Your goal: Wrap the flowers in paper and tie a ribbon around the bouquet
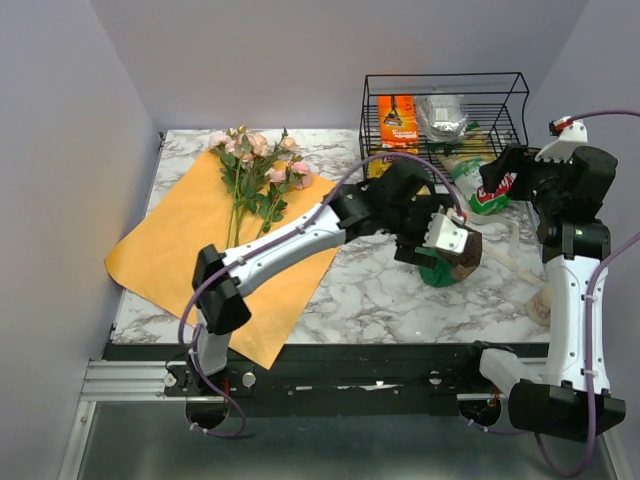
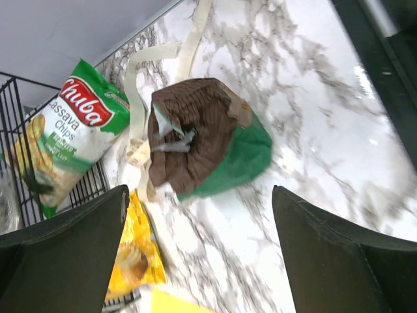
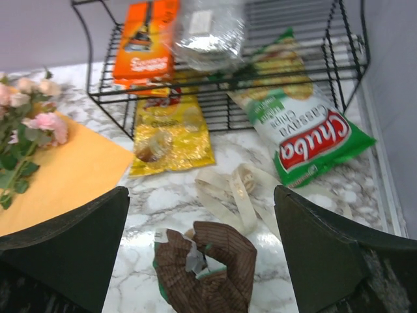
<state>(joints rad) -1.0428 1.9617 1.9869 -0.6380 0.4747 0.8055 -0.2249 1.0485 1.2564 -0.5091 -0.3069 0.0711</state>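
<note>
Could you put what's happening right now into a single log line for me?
flowers lying on paper, unwrapped | ribbon loose beside wire rack | left gripper open over brown-green packet | right gripper open, empty

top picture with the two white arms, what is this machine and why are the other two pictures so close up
Those are two robot arms, the left arm and right arm, mounted on a metal frame in front of a marble-patterned table. The top picture looks down from above; the other two come from a camera on each wrist, the dark shapes being its jaws. On the table: flowers on orange paper, a cream ribbon, a brown-and-green pouch, snack packets around a wire basket. Both pairs of jaws are open, holding nothing.
</note>
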